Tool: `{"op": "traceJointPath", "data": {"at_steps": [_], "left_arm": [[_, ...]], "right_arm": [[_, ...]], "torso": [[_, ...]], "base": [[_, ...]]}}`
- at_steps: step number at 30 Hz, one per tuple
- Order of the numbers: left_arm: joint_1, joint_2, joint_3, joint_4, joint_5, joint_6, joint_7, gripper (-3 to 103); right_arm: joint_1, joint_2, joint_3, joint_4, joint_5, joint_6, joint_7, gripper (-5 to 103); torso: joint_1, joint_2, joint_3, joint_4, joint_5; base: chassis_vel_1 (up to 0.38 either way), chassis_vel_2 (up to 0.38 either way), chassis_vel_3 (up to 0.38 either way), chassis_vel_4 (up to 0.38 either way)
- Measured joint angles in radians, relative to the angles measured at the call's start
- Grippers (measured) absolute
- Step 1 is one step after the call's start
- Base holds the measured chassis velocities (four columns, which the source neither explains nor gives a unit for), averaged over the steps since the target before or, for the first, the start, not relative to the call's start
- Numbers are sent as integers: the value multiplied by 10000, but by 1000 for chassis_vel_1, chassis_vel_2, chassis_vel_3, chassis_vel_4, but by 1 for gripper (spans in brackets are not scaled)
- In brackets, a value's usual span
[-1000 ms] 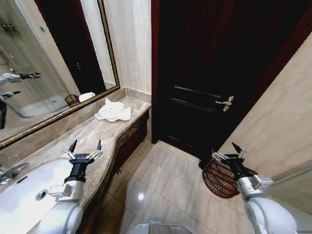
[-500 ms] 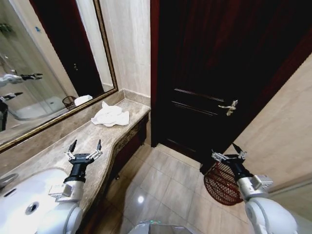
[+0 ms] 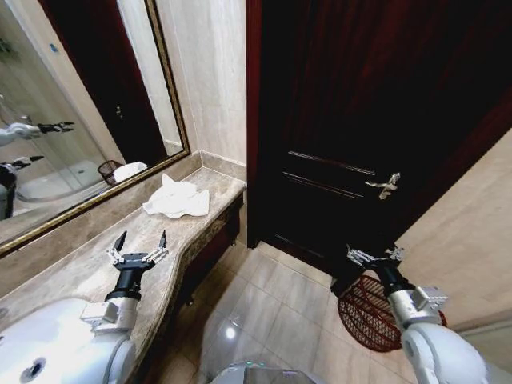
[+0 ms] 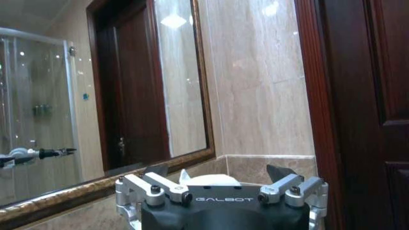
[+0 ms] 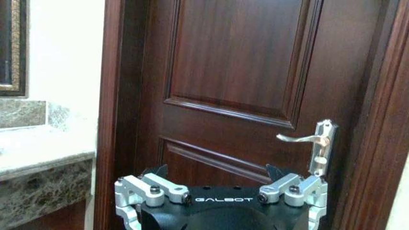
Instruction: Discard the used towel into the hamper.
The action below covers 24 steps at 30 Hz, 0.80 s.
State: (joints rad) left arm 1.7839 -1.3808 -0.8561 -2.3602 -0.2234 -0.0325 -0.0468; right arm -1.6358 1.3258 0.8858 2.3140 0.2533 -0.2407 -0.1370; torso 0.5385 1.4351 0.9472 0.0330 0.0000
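The white towel (image 3: 177, 200) lies crumpled at the far end of the marble counter (image 3: 96, 264), at about one o'clock from the left gripper (image 3: 138, 242), which hangs over the counter with its fingers spread and empty, just beyond the white sink (image 3: 48, 344). The hamper (image 3: 370, 314) stands on the tiled floor (image 3: 276, 308) at about four o'clock in the head view, right by the dark wooden door (image 3: 360, 120) and its silver handle (image 3: 385, 186). The right gripper (image 3: 374, 255) hangs above the hamper's far rim in the head view, fingers likewise apart, holding nothing.
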Motion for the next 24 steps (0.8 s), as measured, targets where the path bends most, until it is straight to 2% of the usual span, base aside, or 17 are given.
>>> {"op": "traceJointPath", "data": {"at_steps": [21,24], "left_arm": [[49,-55,-12,49,39,-183,44,100],[91,-89,10,28,-11,-193,-127,100]], "right_arm": [[-22,8,-5,-13,-9,18,-17,100],[-56,14,-5,-9,-10,25,-19,100]], "torso": [[0,0,0,4,-2],[0,0,0,-1,-1]], "base": [[-70,140,132,-64],[-95,85,111,-111]]}}
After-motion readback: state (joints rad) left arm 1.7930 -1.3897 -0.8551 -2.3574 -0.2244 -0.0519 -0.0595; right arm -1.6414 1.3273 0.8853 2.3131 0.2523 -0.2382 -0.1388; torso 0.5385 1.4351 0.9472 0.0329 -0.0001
